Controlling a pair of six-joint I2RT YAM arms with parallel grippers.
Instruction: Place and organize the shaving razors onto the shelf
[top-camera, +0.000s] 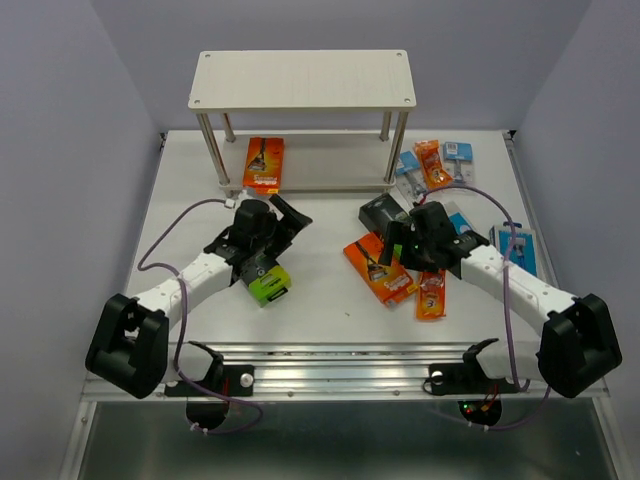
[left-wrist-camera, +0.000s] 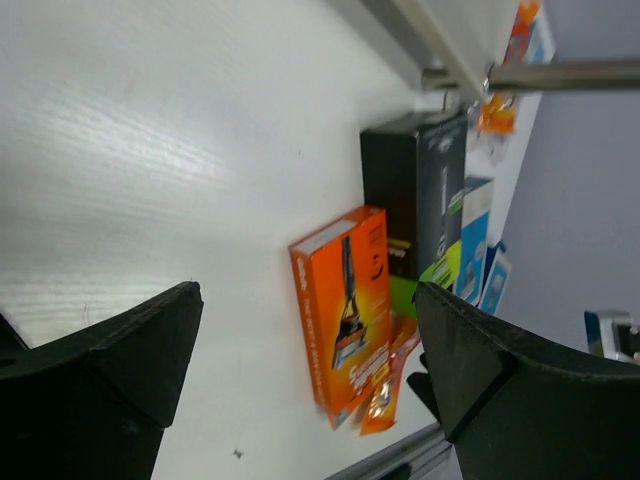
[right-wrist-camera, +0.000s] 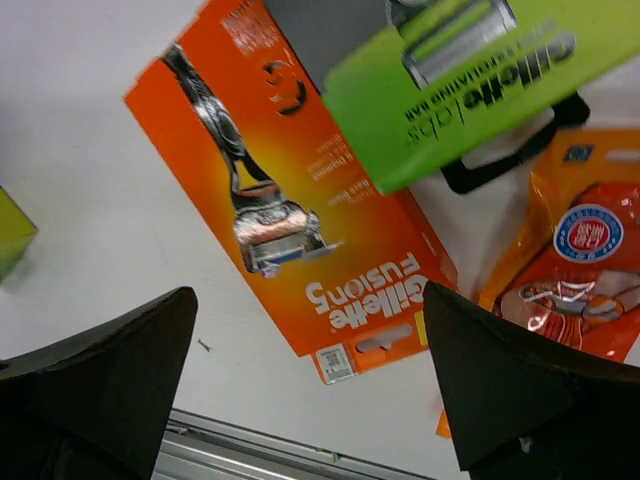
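Both pincers stand wide open and hold nothing. The right pincer hangs over the orange Fusion5 box, which lies flat on the tabletop in front of the shelf.

The trouble is crowding. The lime-green end of a Gillette Labs box overlaps one corner of the Fusion5 box, and an orange flat pack lies just beside it. A close here may catch a neighbour too — dragging the Labs box or crumpling the flat pack. A box lying flat also gives the fingers little edge to bite, so it could skid away or slip out on the lift.

The left pincer is over bare tabletop near the middle, with a lime-green pack under its arm; a careless sweep could knock that pack toward the near edge. The two arms are close together, and reaching into the same pile risks a clash.

Only one orange box lies on the shelf's lower board — the other razors are on the tabletop. Sliding more in beneath the top board risks striking a post or shoving that box askew.
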